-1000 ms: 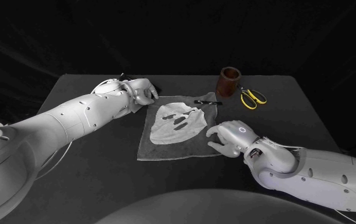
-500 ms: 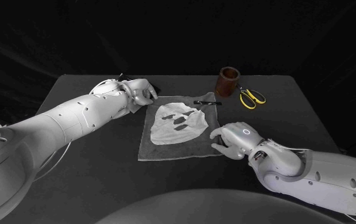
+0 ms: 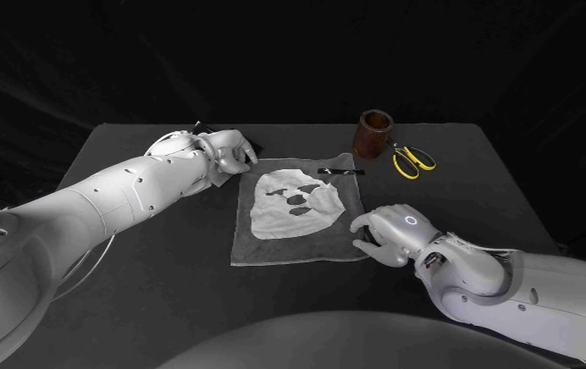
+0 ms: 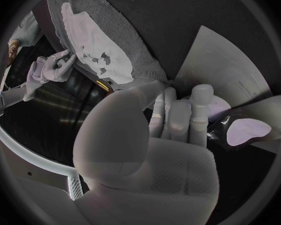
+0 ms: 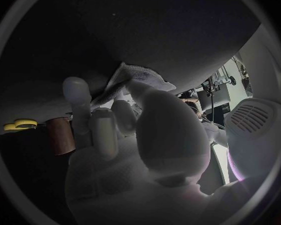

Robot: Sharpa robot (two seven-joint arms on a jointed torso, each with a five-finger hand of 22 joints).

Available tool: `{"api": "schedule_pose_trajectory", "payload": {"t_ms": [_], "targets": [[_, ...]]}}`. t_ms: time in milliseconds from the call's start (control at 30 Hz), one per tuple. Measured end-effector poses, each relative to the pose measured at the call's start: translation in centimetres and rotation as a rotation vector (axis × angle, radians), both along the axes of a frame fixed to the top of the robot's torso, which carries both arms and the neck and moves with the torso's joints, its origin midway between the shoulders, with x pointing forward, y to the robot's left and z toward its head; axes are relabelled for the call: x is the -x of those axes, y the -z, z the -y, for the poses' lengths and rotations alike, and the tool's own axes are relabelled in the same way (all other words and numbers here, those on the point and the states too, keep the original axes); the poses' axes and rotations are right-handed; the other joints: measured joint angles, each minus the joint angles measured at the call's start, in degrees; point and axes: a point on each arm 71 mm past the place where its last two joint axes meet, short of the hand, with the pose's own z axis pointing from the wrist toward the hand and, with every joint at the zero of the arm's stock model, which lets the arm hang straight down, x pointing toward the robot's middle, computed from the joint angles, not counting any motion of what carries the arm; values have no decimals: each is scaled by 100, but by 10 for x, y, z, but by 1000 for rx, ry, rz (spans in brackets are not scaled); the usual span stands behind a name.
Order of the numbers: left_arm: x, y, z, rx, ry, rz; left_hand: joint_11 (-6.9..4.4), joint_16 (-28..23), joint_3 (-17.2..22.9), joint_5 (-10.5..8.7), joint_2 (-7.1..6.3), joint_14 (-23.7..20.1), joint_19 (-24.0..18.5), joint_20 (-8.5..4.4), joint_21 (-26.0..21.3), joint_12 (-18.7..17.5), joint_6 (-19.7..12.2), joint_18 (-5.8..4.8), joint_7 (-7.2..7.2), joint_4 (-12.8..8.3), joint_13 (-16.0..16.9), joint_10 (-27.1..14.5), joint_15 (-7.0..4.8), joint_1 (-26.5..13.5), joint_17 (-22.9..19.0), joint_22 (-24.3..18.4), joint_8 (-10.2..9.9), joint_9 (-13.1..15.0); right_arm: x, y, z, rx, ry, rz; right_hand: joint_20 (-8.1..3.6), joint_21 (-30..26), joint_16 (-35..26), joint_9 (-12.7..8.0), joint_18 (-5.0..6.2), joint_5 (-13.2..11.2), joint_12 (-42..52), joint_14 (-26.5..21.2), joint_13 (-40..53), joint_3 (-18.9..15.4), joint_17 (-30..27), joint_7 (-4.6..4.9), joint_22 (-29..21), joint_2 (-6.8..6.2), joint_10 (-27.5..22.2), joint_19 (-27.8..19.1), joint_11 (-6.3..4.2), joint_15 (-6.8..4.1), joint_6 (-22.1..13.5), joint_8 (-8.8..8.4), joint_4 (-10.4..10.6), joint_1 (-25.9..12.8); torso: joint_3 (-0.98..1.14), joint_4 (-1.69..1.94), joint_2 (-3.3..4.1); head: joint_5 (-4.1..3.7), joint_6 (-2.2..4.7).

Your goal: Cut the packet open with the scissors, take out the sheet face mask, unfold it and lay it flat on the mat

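Left hand (image 3: 226,151): its fingers (image 4: 178,112) lie close together, tips at the far corner of the mat (image 3: 293,252). You cannot tell if they grip the cloth.
Right hand (image 3: 391,234): fingers (image 5: 93,125) are curled, tips at the mat's near corner. The grip is not clear.
Mask (image 3: 293,202): unfolded, flat on the mat, between both hands' fingertips.
Packet (image 4: 225,70): the left wrist view gives you this, pale, just beside the left fingers, off the mat.
Cup (image 3: 373,134): brown, upright, well beyond the right fingers. You cannot tell its contents.
Scissors (image 3: 413,160): on the table (image 3: 489,191) just beside the cup, not inside.
Edges: the right fingertips sit on the mat's edge, well apart from the scissors.
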Motion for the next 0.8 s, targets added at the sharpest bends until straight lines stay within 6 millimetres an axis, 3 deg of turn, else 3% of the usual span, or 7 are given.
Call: {"api": "schedule_pose_trajectory", "payload": {"t_ms": [467,633,733,800], "targets": [[0,0,-1,3,3,1,-21,-1,0,0,0,-21,-21,21,-28,22,-15,-1,-15,0,7,-21,20,0,-4,-3,1,-1,6,1,3,-23,20,8,0,-40,-1,-11,-10,-21,-36,-9,-32,-135,-5,-21,-5,-9,0,0,0,9,40,0,135,-9,5,14,7,-25,0],[1,0,-1,8,7,5,-8,-1,-2,0,0,-20,-42,0,-51,23,-8,-1,-8,3,17,-33,20,0,-27,-20,0,-71,7,3,6,-67,40,18,-12,-167,-57,-47,17,-21,-109,-9,-95,-193,-3,34,-95,-10,-21,-12,-21,9,60,-50,191,-9,5,23,10,-36,0],[2,0,-2,17,9,12,-6,-1,-15,0,0,-50,-77,8,-74,22,-8,-2,-8,16,24,-78,33,0,-53,-43,-3,-79,6,2,7,-109,47,22,-20,-200,-66,-72,79,-21,-123,-9,-115,-300,-3,35,-112,-137,-21,-20,-21,9,18,-74,110,119,6,30,10,-46,0],[3,1,-2,27,10,18,10,-26,-31,0,0,-151,-176,5,-166,23,-30,-5,14,0,24,-120,26,0,-157,-109,-19,-77,2,1,7,-147,47,21,-20,-198,-66,-85,79,-52,-121,-9,-105,-323,-2,35,-100,-153,-21,-21,-21,9,18,-83,87,148,6,33,10,-50,0]]}}
